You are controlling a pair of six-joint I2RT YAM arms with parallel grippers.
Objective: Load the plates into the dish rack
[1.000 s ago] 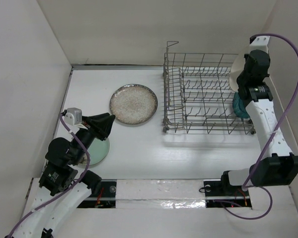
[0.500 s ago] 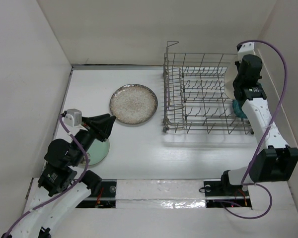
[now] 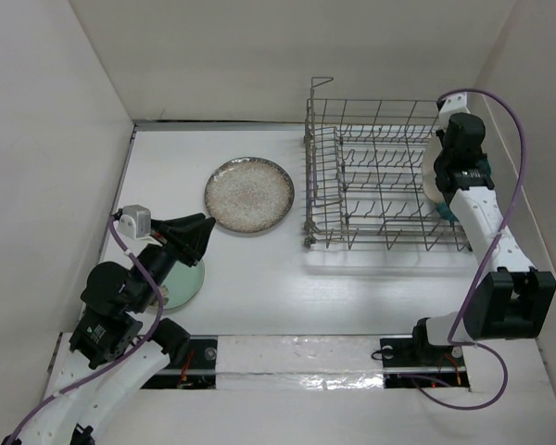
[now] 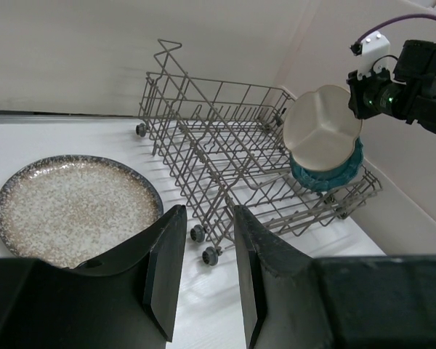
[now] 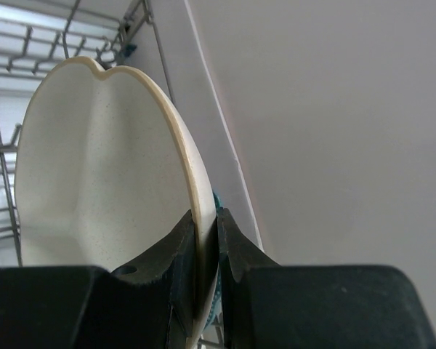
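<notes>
The grey wire dish rack (image 3: 375, 176) stands at the right of the table and also shows in the left wrist view (image 4: 225, 138). My right gripper (image 3: 452, 174) is shut on the rim of the cream divided plate (image 5: 94, 174), holding it upright at the rack's right end (image 4: 321, 127). The dark teal plate (image 4: 327, 177) stands just behind it, only a sliver showing (image 3: 444, 212). The speckled beige-brown plate (image 3: 248, 195) lies flat left of the rack. The pale mint plate (image 3: 189, 283) lies partly under my left gripper (image 4: 207, 212), which is open and empty.
White walls close in the table at the left, back and right; the right wall (image 5: 334, 145) is close beside the right gripper. The rack's small wheels (image 4: 211, 256) rest on the table near the left gripper's view.
The right arm has moved left and lower, bringing the cream plate in over the rack's right end in front of the teal plate. The left arm has barely moved.
</notes>
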